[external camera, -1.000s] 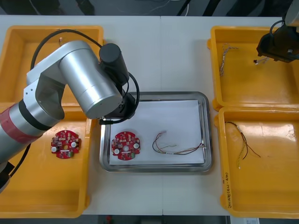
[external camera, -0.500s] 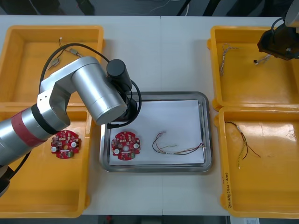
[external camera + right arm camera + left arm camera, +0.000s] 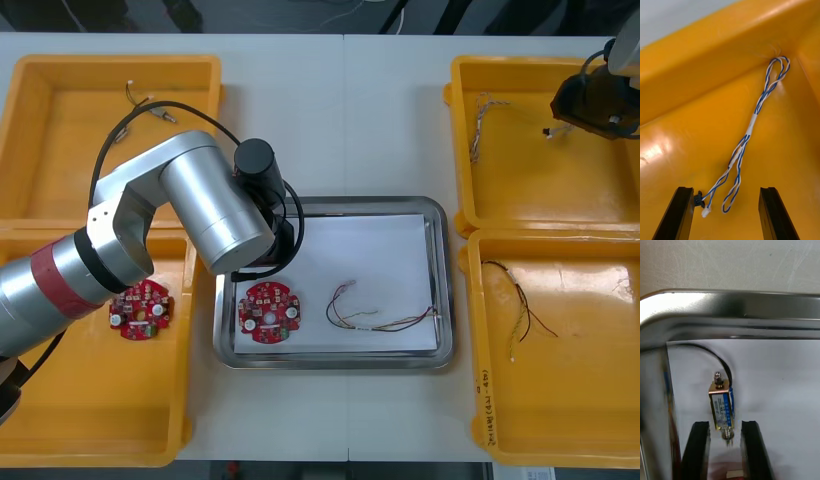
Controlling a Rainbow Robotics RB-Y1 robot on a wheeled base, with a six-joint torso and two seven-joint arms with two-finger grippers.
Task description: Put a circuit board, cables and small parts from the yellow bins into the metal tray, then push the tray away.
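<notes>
Jaws of left gripper (image 3: 725,423) open near small metal part (image 3: 720,405) on tray (image 3: 733,303); right gripper (image 3: 726,189) spread above cable (image 3: 752,123)

Light table (image 3: 300,120) stretches right across, a thin seam (image 3: 343,100) running straight down its middle; past the far edge there's dark floor (image 3: 260,12), dim and shadowy.

The metal tray (image 3: 446,280), white inside, sits mid-surface (image 3: 340,110). The left arm (image 3: 205,205) reaches over the tray's far-left corner. Inside the tray, a red circuit board (image 3: 268,312) lies at the near left and a red and yellow cable (image 3: 385,320) lies to its right. Another circuit board (image 3: 140,308) lies in the near left bin (image 3: 90,420). The right pincer (image 3: 572,112) hangs over the far right bin (image 3: 530,195), at one end of a twisted cable (image 3: 480,120). A black cable (image 3: 527,303) lies in the near right bin (image 3: 560,420).
</notes>
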